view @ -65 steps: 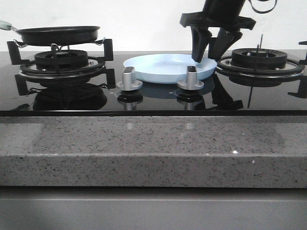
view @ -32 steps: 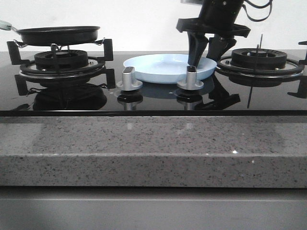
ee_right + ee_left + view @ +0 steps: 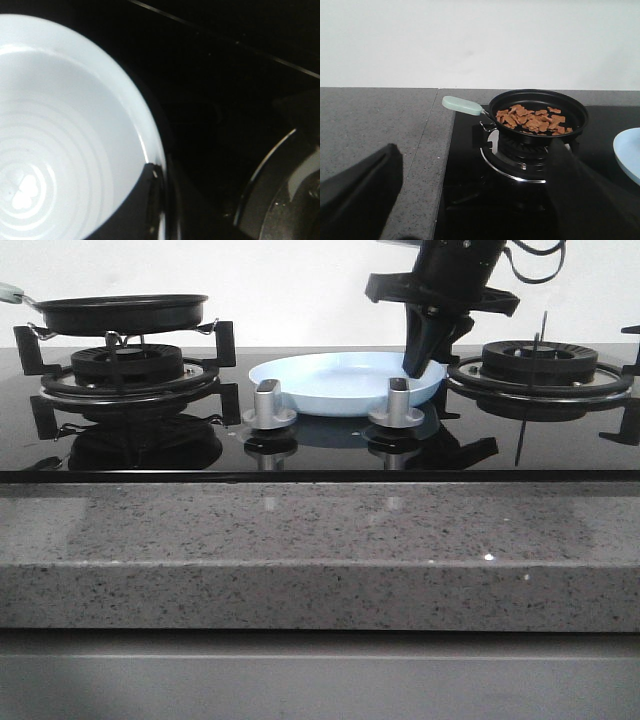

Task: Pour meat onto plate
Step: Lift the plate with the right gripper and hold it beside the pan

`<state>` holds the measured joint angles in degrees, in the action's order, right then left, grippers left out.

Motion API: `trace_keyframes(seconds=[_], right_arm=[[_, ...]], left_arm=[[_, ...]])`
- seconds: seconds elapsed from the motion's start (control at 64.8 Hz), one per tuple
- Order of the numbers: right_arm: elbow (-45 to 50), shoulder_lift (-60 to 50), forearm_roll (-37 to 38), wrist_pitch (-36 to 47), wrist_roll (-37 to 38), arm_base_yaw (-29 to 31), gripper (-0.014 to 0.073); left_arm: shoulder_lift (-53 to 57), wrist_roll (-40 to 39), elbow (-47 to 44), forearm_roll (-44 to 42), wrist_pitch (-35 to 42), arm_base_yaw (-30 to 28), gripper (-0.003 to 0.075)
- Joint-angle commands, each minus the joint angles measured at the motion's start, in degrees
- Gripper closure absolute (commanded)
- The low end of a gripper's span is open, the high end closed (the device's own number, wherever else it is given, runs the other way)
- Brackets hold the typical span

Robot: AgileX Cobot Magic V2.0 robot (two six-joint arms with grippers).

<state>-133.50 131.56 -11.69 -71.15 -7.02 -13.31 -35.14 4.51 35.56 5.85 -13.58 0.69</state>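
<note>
Overhead, right arm: reached steeply down, right gripper (image 3: 422, 366) clamped on the right rim of the plate (image 3: 330, 390), one finger inside, one outside.
Left gripper (image 3: 470, 200): spread wide, holding nothing, facing the frying pan (image 3: 575, 112).
Meat (image 3: 532, 119): heaped in that pan on the left burner (image 3: 128, 368).
Hob (image 3: 320, 445): glossy black glass, plate at centre rear behind two knobs (image 3: 270, 405).
Surroundings: speckled grey counter (image 3: 300, 550), white wall.

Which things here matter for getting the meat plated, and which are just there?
In the job: meat, in the pan on the left burner; plate, its rim pinched by the right gripper; left gripper, open.
Just there: right burner, two knobs.
</note>
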Motion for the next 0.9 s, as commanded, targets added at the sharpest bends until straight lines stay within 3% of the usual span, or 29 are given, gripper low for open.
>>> trace_keyframes(seconds=[0.0,0.355,0.509,0.679,0.88], right_arm=[[-2.8,-5.1,-0.3,-4.8,-0.7,0.3,0.0652],[-3.6,-13.2,-0.4,-5.7,2.1,0.7,0.0652],[-0.4,-17.3,-4.3,-5.7,2.1,0.7,0.0652],[12.8,-24.5,-10.3,-2.4,-0.7,0.1,0.0652],[36.7,-35.2,-10.8,15.4,-2.5,-2.6,0.0652]], left_arm=[[-0.4,-0.6,1.6,0.3,4.8,0.3,0.0156],[-0.4,-0.6,1.6,0.3,4.8,0.3,0.0156],[-0.4,-0.6,1.6,0.3,4.8,0.3,0.0156],[-0.4,-0.6,1.6,0.3,4.8,0.3,0.0156],[-0.4,-0.6,1.6,0.3,4.8,0.3,0.0156]])
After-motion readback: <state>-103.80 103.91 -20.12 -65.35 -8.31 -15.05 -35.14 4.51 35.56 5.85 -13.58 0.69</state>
